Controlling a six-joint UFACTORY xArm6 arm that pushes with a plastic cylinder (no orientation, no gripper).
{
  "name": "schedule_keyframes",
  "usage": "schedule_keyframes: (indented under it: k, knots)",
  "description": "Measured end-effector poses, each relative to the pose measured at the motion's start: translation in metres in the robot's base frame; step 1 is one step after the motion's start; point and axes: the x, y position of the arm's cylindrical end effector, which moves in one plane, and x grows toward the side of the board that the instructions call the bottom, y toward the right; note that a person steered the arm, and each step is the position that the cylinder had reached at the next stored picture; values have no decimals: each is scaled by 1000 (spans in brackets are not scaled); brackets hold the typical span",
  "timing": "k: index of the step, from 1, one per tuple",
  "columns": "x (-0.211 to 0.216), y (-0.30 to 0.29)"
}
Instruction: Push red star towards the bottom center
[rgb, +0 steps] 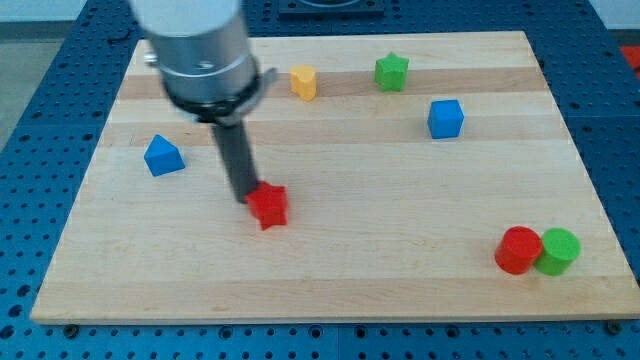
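Item 1: tool, a straight dark rod with no jaws to open or close; it grips nothing. My tip (247, 198) rests at the upper-left edge of the red star, touching it or just short of touching; the blur there prevents a firmer call.

Item 2: red star (268, 206), the task's block. It lies immediately to the view's right of and slightly below my tip, left of the middle of the tabletop (330, 280) and above its bottom edge.

Item 3: blue block (163, 156), wedge-like shape, to the view's left of my tip and somewhat above it, well apart.

Item 4: yellow block (303, 82), shape unclear, above my tip and a little to the view's right, near the top edge.

Item 5: green star (391, 71), further right along the top edge.

Item 6: blue cube (446, 118), up and well to the view's right of my tip.

Item 7: red cylinder (518, 250) and green cylinder (558, 250), touching side by side, far to the view's right of my tip and lower, near the bottom right corner.
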Motion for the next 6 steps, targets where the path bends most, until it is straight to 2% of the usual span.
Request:
schedule_keyframes:
  k: [1, 2, 3, 4, 6]
  knots:
    - [0, 13]
    - [-14, -40]
    - [-10, -59]
    - [3, -33]
    - [19, 68]
